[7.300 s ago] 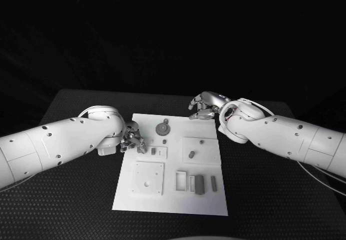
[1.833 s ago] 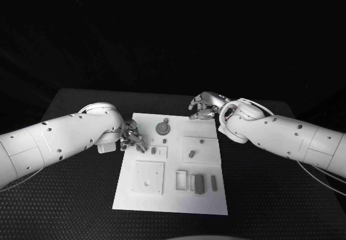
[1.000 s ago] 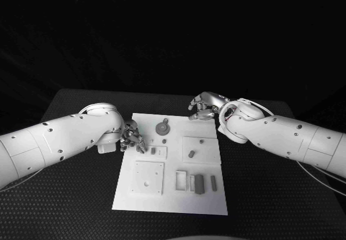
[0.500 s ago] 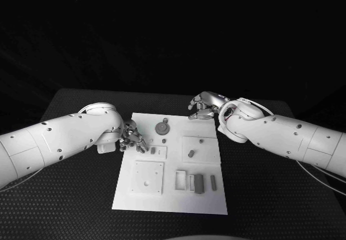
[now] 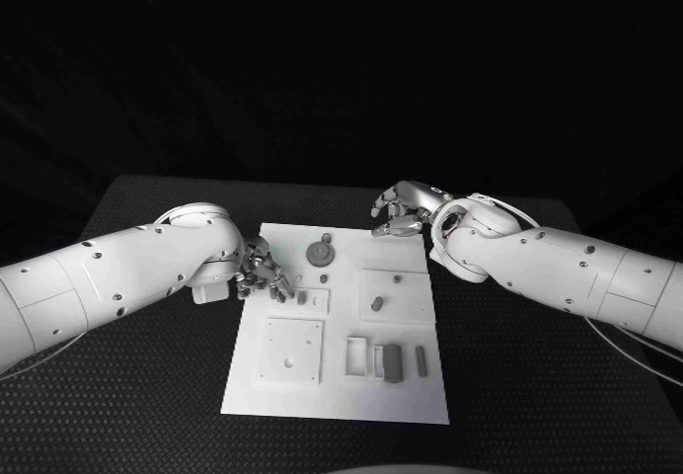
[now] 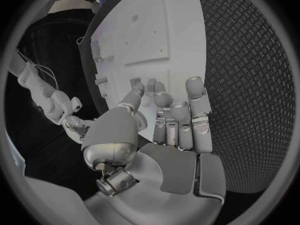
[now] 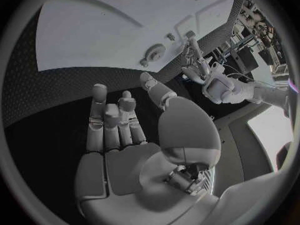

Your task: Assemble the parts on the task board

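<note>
The white task board (image 5: 335,390) lies lengthwise in the middle of the table. A round grey gear (image 5: 322,255) sits near its far end, also seen as the gear (image 7: 154,51) in the right wrist view. A small grey part (image 5: 377,303) stands on a raised square plate, and two grey bars (image 5: 395,360) lie lower right. My left hand (image 5: 261,274) hovers at the board's left edge beside a small slotted part (image 5: 300,294), fingers apart and holding nothing (image 6: 172,117). My right hand (image 5: 402,210) hangs past the board's far right corner, also holding nothing (image 7: 119,130).
A square white plate with a hole (image 5: 293,352) sits on the board's near left, and an open rectangular frame (image 5: 357,355) lies beside the bars. Black textured table (image 5: 541,395) surrounds the board (image 6: 150,30) on all sides.
My left hand has edged slightly toward the far side along the board's left edge. The right arm and the parts have stayed put.
</note>
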Available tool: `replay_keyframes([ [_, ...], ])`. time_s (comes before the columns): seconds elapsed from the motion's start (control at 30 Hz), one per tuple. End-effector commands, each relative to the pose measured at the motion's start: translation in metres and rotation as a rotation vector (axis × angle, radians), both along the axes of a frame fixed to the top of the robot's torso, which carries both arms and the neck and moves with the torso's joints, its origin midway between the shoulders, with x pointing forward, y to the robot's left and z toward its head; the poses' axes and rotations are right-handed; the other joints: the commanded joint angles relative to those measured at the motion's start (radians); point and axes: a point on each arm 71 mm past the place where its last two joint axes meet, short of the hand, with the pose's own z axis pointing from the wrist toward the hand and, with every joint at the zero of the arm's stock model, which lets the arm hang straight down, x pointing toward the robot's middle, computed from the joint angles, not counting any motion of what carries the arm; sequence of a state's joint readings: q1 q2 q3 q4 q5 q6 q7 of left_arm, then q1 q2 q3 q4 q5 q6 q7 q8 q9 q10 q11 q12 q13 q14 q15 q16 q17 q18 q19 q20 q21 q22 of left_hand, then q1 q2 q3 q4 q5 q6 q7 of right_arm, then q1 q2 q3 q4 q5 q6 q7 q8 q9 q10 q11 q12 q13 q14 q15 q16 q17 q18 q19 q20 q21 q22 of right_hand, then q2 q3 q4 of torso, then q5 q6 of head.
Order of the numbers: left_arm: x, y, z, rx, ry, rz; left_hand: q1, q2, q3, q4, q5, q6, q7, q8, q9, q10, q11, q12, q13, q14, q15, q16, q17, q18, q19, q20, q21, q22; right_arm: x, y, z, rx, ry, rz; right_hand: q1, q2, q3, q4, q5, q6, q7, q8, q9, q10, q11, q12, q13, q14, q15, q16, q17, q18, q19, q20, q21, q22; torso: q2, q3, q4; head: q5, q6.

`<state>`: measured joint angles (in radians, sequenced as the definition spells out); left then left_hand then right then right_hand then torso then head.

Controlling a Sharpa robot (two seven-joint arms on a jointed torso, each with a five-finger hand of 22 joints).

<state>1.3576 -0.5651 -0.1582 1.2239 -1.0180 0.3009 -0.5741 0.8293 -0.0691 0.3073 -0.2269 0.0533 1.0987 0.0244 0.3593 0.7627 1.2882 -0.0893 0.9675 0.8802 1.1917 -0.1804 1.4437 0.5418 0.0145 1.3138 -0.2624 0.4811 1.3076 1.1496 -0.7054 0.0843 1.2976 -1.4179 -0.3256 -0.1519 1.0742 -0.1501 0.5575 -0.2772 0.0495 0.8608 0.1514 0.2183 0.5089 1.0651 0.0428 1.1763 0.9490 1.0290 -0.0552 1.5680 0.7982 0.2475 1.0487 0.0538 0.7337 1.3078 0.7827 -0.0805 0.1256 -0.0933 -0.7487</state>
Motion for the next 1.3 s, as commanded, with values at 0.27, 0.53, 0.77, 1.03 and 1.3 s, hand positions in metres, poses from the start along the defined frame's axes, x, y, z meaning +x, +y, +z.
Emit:
replay_keyframes([
  [0.27,-0.0009,-0.0019,0.0002,-0.012,-0.003,0.003,-0.004,0.009,0.007,0.003,-0.005,0.004,-0.002,-0.004,0.000,0.002,0.000,0.004,0.000,0.001,-0.009,0.000,0.000,0.001,0.003,-0.008,-0.006,0.011,-0.0005,0.0017,-0.0004,-0.002,0.003,0.013,-0.010,0.002,0.006,0.002,0.000,-0.002,0.007,-0.004,-0.002,-0.005,0.002,0.003,-0.001,0.000,-0.005,-0.004,-0.001,0.014,-0.004,0.001,-0.005,0.018,0.000,-0.0001,0.0002,0.000,0.001],
  [0.53,0.0006,-0.0007,0.0015,0.036,-0.040,-0.022,0.030,0.017,0.053,-0.002,-0.004,0.008,-0.003,-0.006,-0.002,0.004,-0.001,0.005,-0.001,0.004,-0.010,-0.001,-0.001,-0.001,0.008,-0.006,-0.006,0.013,-0.0005,0.0020,-0.0005,-0.002,0.004,0.013,-0.010,0.003,0.006,0.002,0.000,-0.003,0.007,-0.004,-0.002,-0.005,0.002,0.003,-0.001,0.000,-0.005,-0.004,-0.001,0.014,-0.004,0.001,-0.005,0.018,0.000,0.0000,0.0005,0.001,0.001],
  [0.77,-0.0003,-0.0033,0.0011,0.033,-0.032,-0.031,0.034,0.015,0.059,-0.006,-0.004,0.010,-0.002,-0.006,-0.002,0.005,0.000,0.006,-0.001,0.005,-0.010,-0.001,-0.001,-0.002,0.009,-0.005,-0.006,0.014,-0.0005,0.0027,-0.0008,-0.002,0.004,0.014,-0.010,0.003,0.006,0.002,0.000,-0.003,0.007,-0.004,-0.002,-0.005,0.002,0.003,-0.001,0.000,-0.005,-0.004,-0.001,0.014,-0.004,0.001,-0.005,0.018,0.000,-0.0003,-0.0008,0.001,0.002],
  [1.03,-0.0011,-0.0017,0.0003,0.013,-0.009,-0.018,0.013,0.007,0.060,0.006,-0.004,0.012,-0.002,-0.007,-0.003,0.006,0.000,0.007,-0.002,0.006,-0.009,-0.001,-0.001,-0.004,0.010,-0.003,-0.006,0.015,-0.0007,0.0023,-0.0008,-0.002,0.005,0.014,-0.010,0.003,0.007,0.002,0.000,-0.003,0.007,-0.004,-0.002,-0.005,0.002,0.003,-0.002,0.000,-0.005,-0.004,-0.002,0.014,-0.004,0.001,-0.005,0.018,0.000,0.0006,0.0009,0.000,0.002],
  [1.3,-0.0017,-0.0025,-0.0002,0.007,0.002,-0.019,-0.033,-0.003,0.055,0.034,-0.005,0.017,-0.004,-0.006,-0.002,0.007,-0.002,0.008,-0.003,0.008,-0.010,0.000,0.000,-0.003,0.012,-0.004,-0.008,0.016,-0.0006,0.0021,-0.0009,-0.002,0.005,0.013,-0.010,0.003,0.007,0.002,0.000,-0.003,0.007,-0.004,-0.002,-0.005,0.002,0.003,-0.002,0.000,-0.005,-0.004,-0.002,0.014,-0.004,0.001,-0.006,0.018,0.000,0.0006,-0.0006,0.000,0.001],
])
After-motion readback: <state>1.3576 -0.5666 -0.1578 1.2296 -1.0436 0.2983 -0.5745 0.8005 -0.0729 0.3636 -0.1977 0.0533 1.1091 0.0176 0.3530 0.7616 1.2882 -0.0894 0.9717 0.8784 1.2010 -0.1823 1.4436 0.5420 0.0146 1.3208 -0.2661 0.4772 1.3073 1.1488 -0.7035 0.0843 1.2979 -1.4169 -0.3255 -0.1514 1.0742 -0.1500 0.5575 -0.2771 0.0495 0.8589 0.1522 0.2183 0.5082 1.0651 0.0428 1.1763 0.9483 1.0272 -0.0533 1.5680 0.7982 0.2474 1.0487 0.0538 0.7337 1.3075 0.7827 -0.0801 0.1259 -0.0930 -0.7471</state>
